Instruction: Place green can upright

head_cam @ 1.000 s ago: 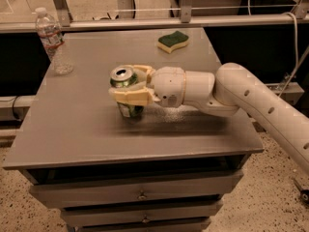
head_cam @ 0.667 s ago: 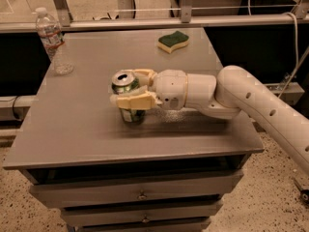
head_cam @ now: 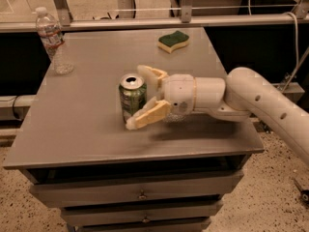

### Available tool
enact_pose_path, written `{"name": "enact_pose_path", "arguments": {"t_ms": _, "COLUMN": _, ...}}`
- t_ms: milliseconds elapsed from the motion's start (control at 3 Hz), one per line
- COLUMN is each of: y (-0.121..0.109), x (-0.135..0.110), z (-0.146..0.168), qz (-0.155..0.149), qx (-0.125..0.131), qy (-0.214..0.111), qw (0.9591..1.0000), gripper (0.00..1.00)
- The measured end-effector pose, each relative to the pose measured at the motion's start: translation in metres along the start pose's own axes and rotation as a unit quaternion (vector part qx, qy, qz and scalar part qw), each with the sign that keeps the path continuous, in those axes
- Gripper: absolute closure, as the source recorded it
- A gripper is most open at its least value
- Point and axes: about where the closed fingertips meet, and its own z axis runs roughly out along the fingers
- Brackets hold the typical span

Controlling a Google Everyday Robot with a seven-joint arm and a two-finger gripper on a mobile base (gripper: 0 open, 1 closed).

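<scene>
The green can (head_cam: pixel 132 96) stands upright near the middle of the table (head_cam: pixel 82 124), and the gripper (head_cam: pixel 135 97) reaches in from the right edge with its jaws spread either side of it. The far finger is clear, while the near one is right at the can's lower front, touching or not I can't tell. This looks like the let-go, so pull back level and slow toward the right edge, or that near finger could clip the can over.

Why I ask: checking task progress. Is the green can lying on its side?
No, the green can stands upright on the table, silver top up, with the open hand around it.
</scene>
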Motion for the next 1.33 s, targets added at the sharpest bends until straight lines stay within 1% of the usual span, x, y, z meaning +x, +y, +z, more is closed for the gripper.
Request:
{"name": "enact_pose_path", "arguments": {"t_ms": 333, "y": 0.002, "x": 0.002, "z": -0.020, "qz": 0.002, "qx": 0.007, "qy": 0.024, "qw": 0.9997, "gripper": 0.00}}
{"name": "enact_pose_path", "arguments": {"t_ms": 667, "y": 0.006, "x": -0.009, "z": -0.074, "qz": -0.005, "qx": 0.042, "qy": 0.050, "qw": 0.9978, "gripper": 0.00}}
{"name": "enact_pose_path", "arguments": {"t_ms": 1000, "y": 0.015, "x": -0.018, "z": -0.153, "qz": -0.007, "qx": 0.130, "qy": 0.034, "qw": 0.9910, "gripper": 0.00}}
{"name": "enact_pose_path", "arguments": {"t_ms": 1333, "y": 0.017, "x": -0.017, "z": -0.150, "qz": -0.007, "qx": 0.125, "qy": 0.038, "qw": 0.9914, "gripper": 0.00}}
